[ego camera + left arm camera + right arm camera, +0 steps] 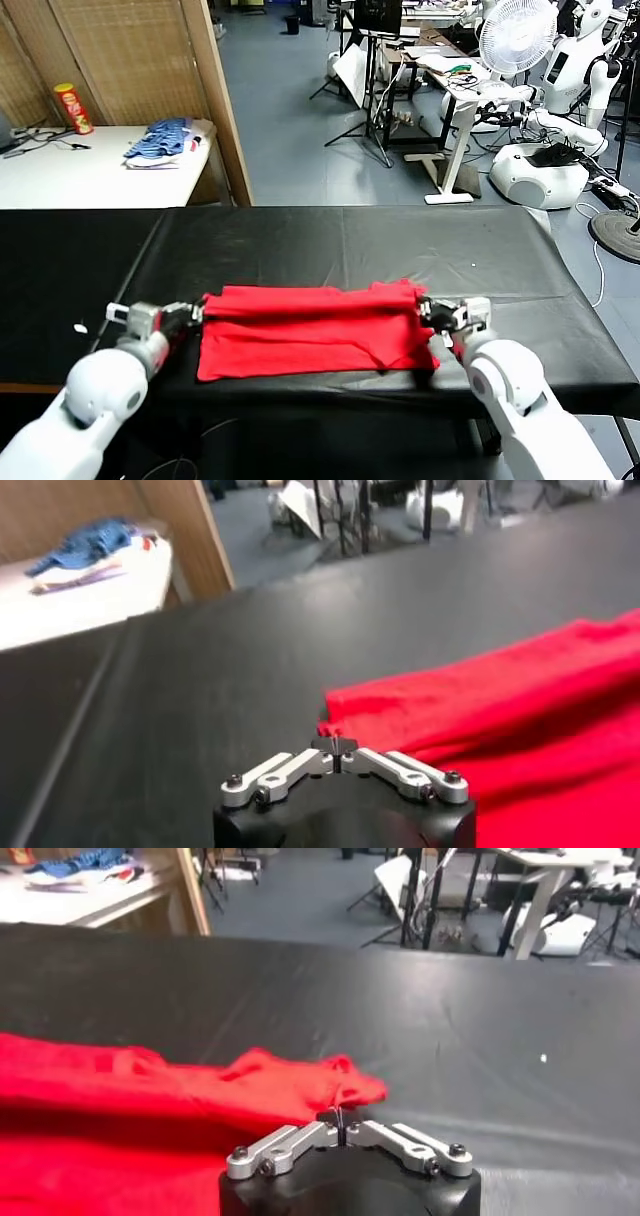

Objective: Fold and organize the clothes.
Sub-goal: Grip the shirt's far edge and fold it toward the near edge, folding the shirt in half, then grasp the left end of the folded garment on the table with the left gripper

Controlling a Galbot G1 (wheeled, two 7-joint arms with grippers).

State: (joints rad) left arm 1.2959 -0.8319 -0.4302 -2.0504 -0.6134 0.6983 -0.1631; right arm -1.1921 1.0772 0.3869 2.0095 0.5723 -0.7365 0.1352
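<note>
i see the bright red short-sleeved cotton t-shirt (310, 330) lying near the front edge of the black-covered surface (450, 250), spread as a wide band with its far long edge doubled over toward me, so a thicker red strip runs along the back of it. the near layer lies flat, with a diagonal crease near its right end.

my left gripper (196, 313) sits at the shirt's left end, low on the surface. in the left wrist view its fingers (335, 744) are pressed together with a small bit of red cloth pinched at their tips, at the corner of the folded edge.

my right gripper (428, 312) is at the shirt's right end, also low. in the right wrist view its fingers (338, 1116) are closed against each other on the bunched red tip of the fabric, which puckers into small ridges just beyond them.

beyond the black surface, to the left, a white side table (60, 180) carries a blue-and-white pile of garments (160, 142) and a red and yellow snack can (72, 108) standing upright, well apart from the pile. a white standing fan (515, 35) is in the background on the right.
</note>
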